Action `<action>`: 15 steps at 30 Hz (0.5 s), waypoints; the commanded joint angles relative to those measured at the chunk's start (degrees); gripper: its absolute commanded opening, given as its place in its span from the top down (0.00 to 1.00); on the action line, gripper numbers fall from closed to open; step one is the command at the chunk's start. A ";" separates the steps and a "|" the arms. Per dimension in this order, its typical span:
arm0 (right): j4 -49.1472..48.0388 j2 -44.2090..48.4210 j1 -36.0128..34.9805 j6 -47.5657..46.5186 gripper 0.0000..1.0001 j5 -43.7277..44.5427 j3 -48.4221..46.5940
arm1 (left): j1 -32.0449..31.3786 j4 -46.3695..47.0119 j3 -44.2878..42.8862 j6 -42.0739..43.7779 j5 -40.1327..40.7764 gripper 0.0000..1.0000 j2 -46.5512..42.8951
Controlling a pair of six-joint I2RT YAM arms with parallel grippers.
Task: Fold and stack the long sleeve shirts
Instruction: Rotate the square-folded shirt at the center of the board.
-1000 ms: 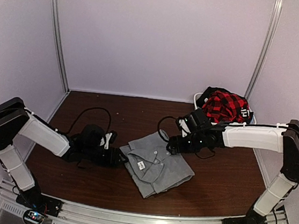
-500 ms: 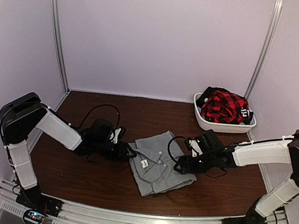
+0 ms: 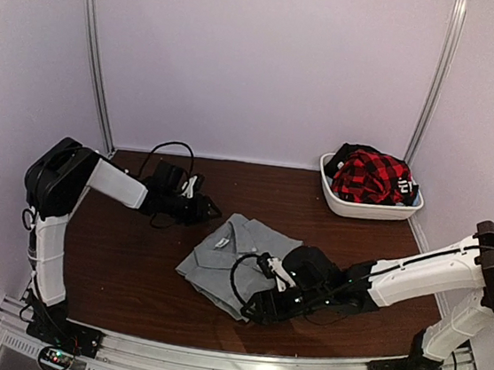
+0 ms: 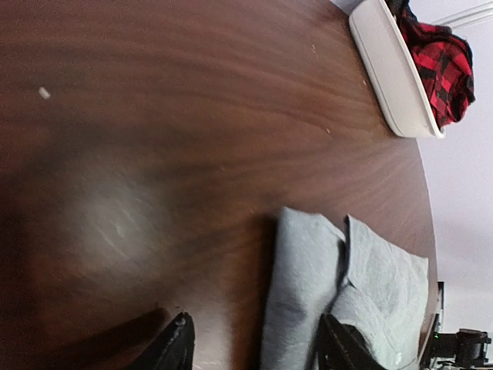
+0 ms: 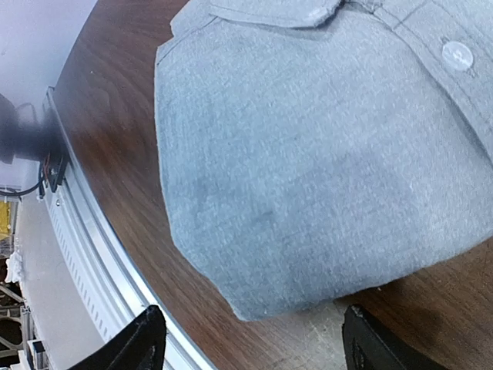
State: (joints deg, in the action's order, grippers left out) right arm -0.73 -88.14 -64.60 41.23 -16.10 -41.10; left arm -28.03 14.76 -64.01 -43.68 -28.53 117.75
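Grey button-up shirt lies mid-frame; right gripper, fingers spread, sits at its lower edge, nearer than the likewise spread left gripper.

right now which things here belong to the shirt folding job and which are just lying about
Job in hand:
- folded grey shirt
- red plaid garment, probably next to fold, heaped in the white basin
- left gripper and right gripper, both open

Just lying about:
- pale speck on the table
- metal rail at the near edge
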 commanded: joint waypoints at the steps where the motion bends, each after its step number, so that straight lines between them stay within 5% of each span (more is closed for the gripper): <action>1: 7.22 -1.09 -0.13 -1.53 0.19 8.39 -3.83 | 3.09 -7.28 -3.40 9.00 5.32 0.40 -3.79; 6: 16.82 1.37 3.21 -6.18 0.17 13.61 -7.28 | 3.08 -11.33 0.62 11.60 10.79 0.34 -11.08; 15: 24.04 -0.34 15.99 -18.26 0.12 15.79 -17.93 | -5.04 -8.03 22.15 1.83 14.42 0.28 -33.04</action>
State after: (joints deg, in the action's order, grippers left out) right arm 19.16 -86.96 -53.89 30.85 -3.29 -53.56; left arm -28.25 5.85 -48.58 -37.15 -18.04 92.27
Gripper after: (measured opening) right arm 0.870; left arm 0.699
